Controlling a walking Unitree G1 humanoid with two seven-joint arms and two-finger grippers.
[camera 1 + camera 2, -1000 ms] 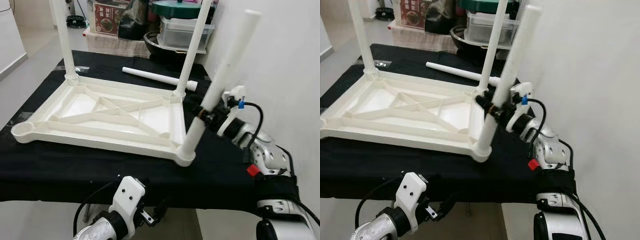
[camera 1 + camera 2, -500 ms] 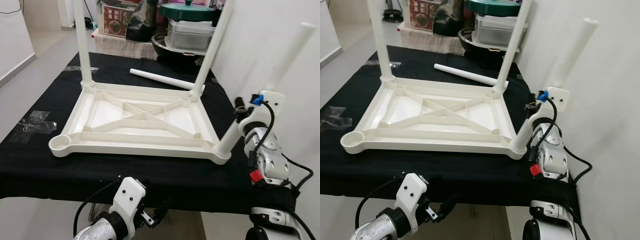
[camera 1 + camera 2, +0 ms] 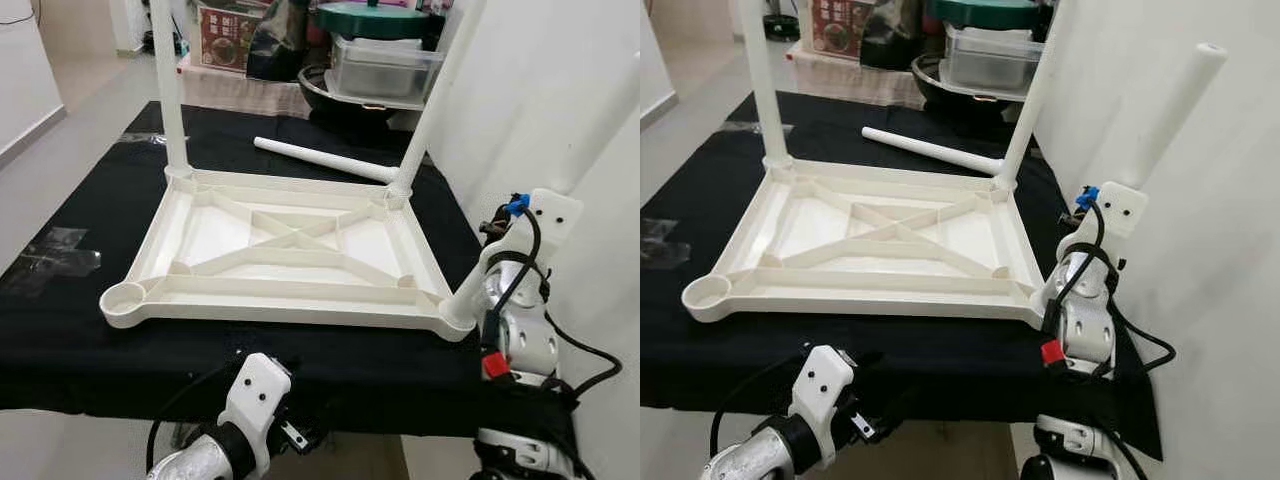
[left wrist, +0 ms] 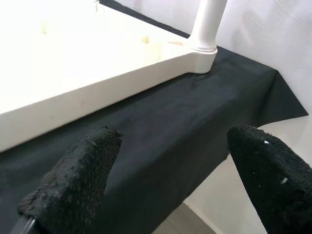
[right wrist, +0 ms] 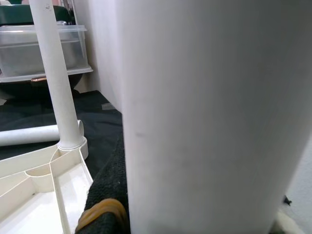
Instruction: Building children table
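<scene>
While our right gripper [image 3: 1110,245] is clamping the third leg [image 3: 1160,125] in the tabletop's [image 3: 290,250] near-right socket, we are seating it; next, the spare leg [image 3: 320,160]. Left gripper [image 4: 170,170] is hanging wide open.

Head views overlook tabletop [image 3: 280,240] (wrists close).

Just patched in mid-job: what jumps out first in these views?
The upside-down white table top lies on the black cloth, two legs upright in its far corners. The right end effector grips a third leg, tilted in the near right corner socket. A spare leg lies behind the table top.
</scene>
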